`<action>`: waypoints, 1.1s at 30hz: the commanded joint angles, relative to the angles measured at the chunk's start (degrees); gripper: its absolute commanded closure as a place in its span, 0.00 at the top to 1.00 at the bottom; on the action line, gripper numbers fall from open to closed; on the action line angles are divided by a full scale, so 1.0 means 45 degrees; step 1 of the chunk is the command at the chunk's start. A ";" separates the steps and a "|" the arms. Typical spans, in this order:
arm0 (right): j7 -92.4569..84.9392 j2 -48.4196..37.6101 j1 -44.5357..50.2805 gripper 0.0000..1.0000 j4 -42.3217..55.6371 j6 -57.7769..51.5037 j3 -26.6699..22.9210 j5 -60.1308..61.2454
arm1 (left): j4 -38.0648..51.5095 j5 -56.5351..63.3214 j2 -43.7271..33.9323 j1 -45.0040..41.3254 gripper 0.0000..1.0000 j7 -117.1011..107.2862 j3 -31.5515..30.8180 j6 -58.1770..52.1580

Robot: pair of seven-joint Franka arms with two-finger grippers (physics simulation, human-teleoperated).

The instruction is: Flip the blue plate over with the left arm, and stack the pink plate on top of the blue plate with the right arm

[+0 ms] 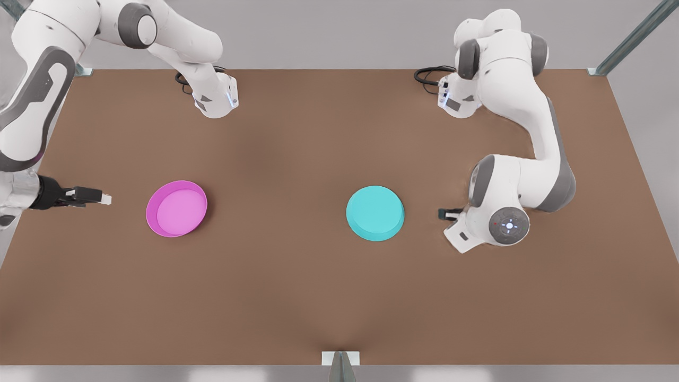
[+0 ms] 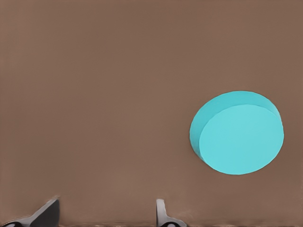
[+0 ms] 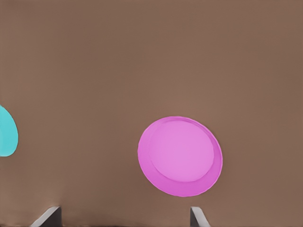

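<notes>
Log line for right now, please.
blue plate: base up, untouched | pink plate: rim up, apart | left gripper: open near blue | right gripper: open near pink

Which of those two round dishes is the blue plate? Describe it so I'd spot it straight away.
Start at the brown table and look toward the front view's right, near the white arm's gripper. The blue plate lies there, apart from the pink plate. It is turquoise and shows a flat plain face, while the pink one shows its hollow.

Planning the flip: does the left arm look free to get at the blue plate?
Probably yes. The left hand is open beside the blue plate, which lies base-up on bare table; the pink plate sits far off.
</notes>
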 commanded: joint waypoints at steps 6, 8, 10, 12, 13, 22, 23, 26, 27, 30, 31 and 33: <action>-0.5468 0.0442 -0.1042 1.00 -0.3169 0.2128 -0.0003 0.1382 | -0.4581 0.4011 -0.5329 0.4146 1.00 0.0197 -0.4776 0.2747; -0.7458 -0.0279 -0.1139 1.00 -0.5510 0.4155 0.0095 0.1421 | -0.4581 0.3992 -0.5154 0.4185 1.00 -0.0466 -0.4738 0.2748; -0.8630 -0.0184 -0.1335 1.00 -0.6489 0.5349 0.0114 0.1421 | -0.4288 0.4030 -0.4822 0.4224 1.00 -0.0331 -0.4620 0.2768; -0.8653 0.0090 -0.1627 1.00 -0.6724 0.5819 0.0036 0.1421 | -0.4288 0.4031 -0.4743 0.4205 1.00 -0.0331 -0.4640 0.2768; -0.8672 0.0344 -0.1804 1.00 -0.6803 0.5819 0.0017 0.1421 | -0.4288 0.4031 -0.4744 0.4205 1.00 -0.0331 -0.4640 0.2729; -0.8438 0.1555 -0.1765 0.83 -0.8072 0.7460 -0.0022 0.2710 | -0.4307 0.4031 -0.4743 0.4068 1.00 -0.0429 -0.4698 0.2436; -0.8438 0.1633 -0.1746 0.78 -0.8151 0.7694 -0.0022 0.2749 | -0.4307 0.4031 -0.4743 0.4068 1.00 -0.0428 -0.4679 0.2455; -0.8184 0.1673 -0.1726 0.72 -0.8346 0.8163 -0.0003 0.2749 | -0.4307 0.4031 -0.4743 0.4068 1.00 -0.0429 -0.4679 0.2436; -0.8184 0.1673 -0.1746 0.71 -0.8482 0.8436 0.0016 0.2749 | -0.4307 0.4031 -0.4724 0.4068 1.00 -0.0429 -0.4698 0.2436; -0.8184 0.1809 -0.1589 0.53 -0.8502 0.8515 0.0017 0.2768 | -0.4327 0.4031 -0.4724 0.4068 1.00 -0.0390 -0.4698 0.2436; -0.8184 0.1848 -0.1589 0.50 -0.8522 0.8495 0.0017 0.2768 | -0.4327 0.4031 -0.4724 0.4068 1.00 -0.0370 -0.4698 0.2436; -0.8184 0.1966 -0.1589 0.48 -0.8522 0.8515 0.0017 0.2983 | -0.4327 0.4031 -0.4724 0.4068 1.00 -0.0370 -0.4698 0.2436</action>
